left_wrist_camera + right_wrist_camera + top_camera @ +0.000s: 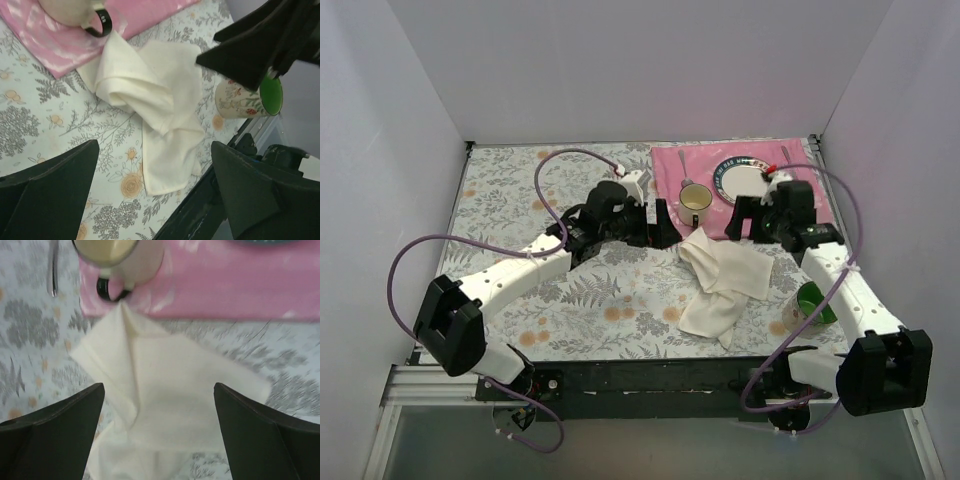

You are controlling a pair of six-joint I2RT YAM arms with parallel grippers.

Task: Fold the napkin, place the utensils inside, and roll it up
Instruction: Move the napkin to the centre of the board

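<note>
Currently my left gripper point(154, 146) and right gripper point(159, 387) stand wide and empty; pinching the bunched napkin point(725, 280) through several layers could drag it against the mug point(695, 203).

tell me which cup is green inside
The floral cup at the near right edge of the table. The other, a cream mug, stands on the pink placemat.

Creased off-white napkin point(725, 282) lies crumpled, one corner seemingly touching the placemat point(666, 176).
</note>
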